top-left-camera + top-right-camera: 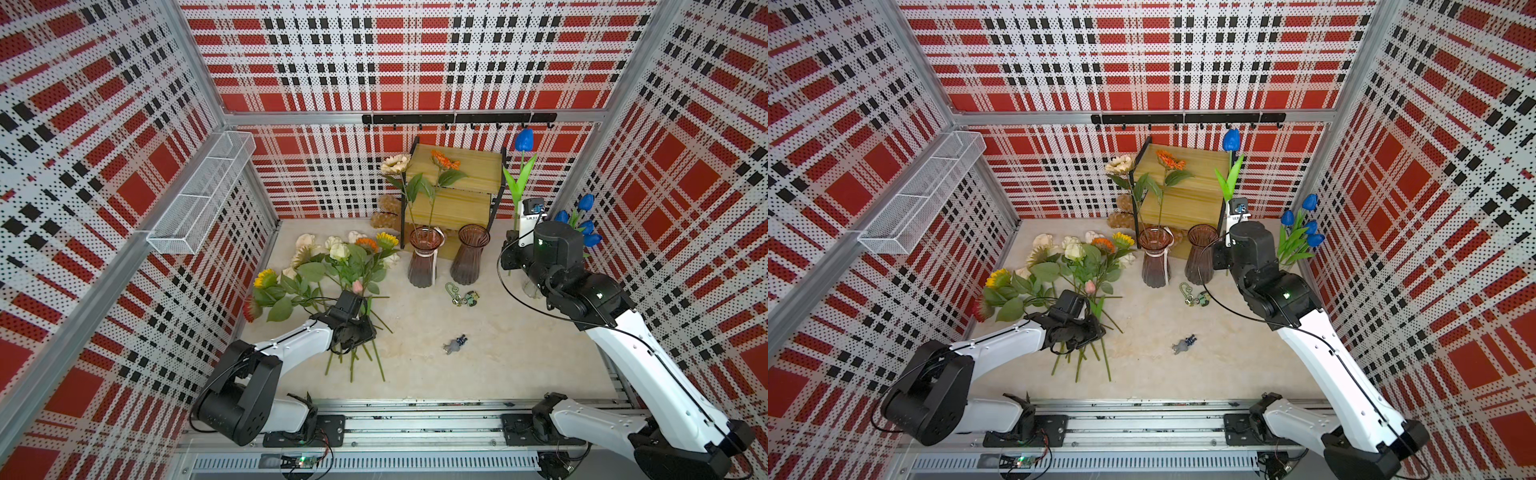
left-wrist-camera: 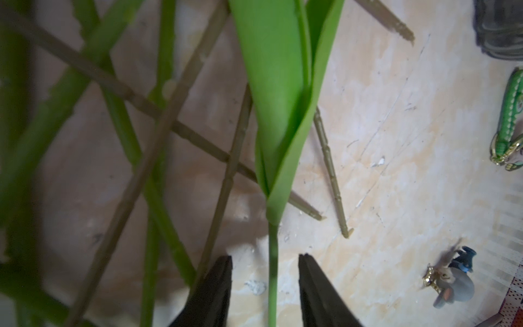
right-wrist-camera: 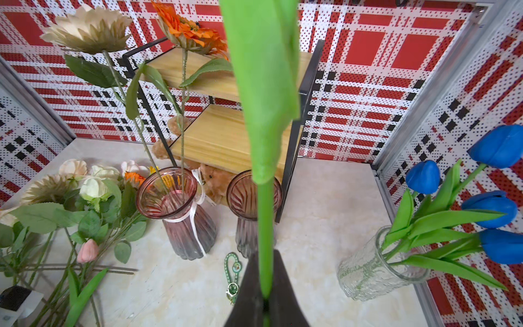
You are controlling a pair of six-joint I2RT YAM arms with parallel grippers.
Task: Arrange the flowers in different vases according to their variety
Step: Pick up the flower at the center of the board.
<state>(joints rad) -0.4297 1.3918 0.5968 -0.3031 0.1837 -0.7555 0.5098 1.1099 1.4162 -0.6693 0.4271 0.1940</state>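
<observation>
Left wrist: tulip stem (image 2: 273, 269) between parted jaws — seemingly untouched.

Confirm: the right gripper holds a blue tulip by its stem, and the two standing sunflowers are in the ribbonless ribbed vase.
Wrong vase: the right wrist view shows the cream sunflower and orange sunflower in the ribboned vase; the ribbonless vase is empty. The rest holds.

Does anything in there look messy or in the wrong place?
Yes. A heap of flowers lies flat on the table instead of standing upright, and one pink tulip is mixed in with other kinds. A green charm and a grey mouse toy also lie loose on the table.
</observation>
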